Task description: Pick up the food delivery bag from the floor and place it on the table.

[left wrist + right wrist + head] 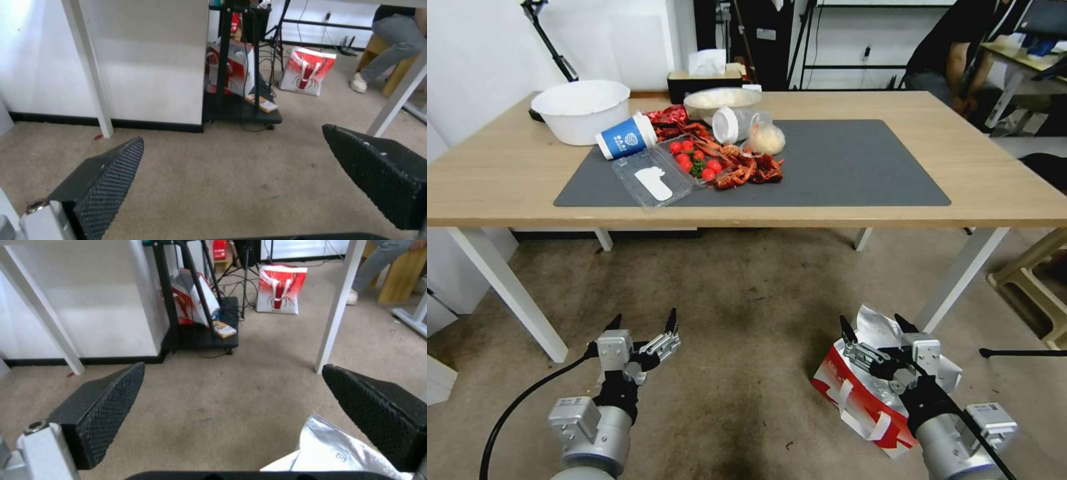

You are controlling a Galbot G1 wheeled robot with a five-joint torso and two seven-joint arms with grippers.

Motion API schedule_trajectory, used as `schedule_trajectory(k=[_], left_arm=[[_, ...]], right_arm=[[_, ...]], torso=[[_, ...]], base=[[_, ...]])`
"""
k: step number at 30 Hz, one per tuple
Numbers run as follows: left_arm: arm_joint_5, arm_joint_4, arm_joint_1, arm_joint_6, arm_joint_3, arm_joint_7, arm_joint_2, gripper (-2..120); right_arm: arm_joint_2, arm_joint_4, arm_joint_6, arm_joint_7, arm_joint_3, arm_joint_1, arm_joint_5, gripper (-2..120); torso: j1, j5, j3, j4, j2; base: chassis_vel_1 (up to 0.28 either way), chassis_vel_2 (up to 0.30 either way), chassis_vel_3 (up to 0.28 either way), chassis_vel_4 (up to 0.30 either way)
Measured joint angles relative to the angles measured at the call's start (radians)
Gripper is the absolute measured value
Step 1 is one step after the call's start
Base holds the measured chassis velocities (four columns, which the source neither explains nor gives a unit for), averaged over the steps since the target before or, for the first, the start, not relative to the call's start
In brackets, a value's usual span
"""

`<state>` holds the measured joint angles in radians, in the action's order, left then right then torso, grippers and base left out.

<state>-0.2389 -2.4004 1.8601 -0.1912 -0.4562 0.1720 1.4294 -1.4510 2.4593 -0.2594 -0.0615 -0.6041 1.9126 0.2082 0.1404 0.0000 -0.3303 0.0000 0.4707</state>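
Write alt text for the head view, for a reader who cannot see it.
The open right gripper hovers over the food delivery bag, which stands on the floor near the table. The left gripper, also open, is held above bare carpet.

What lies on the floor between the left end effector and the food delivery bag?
Nothing: in the head view, only bare stained carpet floor separates the left end effector from the food delivery bag.
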Motion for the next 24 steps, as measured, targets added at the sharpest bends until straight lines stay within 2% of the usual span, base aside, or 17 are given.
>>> schedule_trajectory(k=[6, 11, 24], left_arm=[[0.0, 0.0, -0.002, 0.002, -0.003, -0.001, 0.001, 100], [0.0, 0.0, -0.002, 0.003, -0.003, -0.001, 0.004, 100], [0.003, -0.004, 0.006, 0.011, -0.004, -0.006, 0.008, 100]], right_arm=[[-0.001, -0.003, -0.001, -0.001, 0.0, 0.0, -0.005, 100], [-0.003, -0.004, -0.001, -0.004, 0.002, 0.001, -0.008, 100], [-0.003, 0.01, -0.001, -0.005, 0.001, 0.009, -0.006, 100]], torso=[[-0.007, 0.0, 0.013, 0.0, -0.019], [-0.02, 0.0, 0.037, 0.0, -0.057], [-0.039, 0.0, 0.073, 0.0, -0.111]], base=[[0.0, 0.0, 0.0, 0.0], [0.0, 0.0, 0.0, 0.0], [0.0, 0.0, 0.0, 0.0]])
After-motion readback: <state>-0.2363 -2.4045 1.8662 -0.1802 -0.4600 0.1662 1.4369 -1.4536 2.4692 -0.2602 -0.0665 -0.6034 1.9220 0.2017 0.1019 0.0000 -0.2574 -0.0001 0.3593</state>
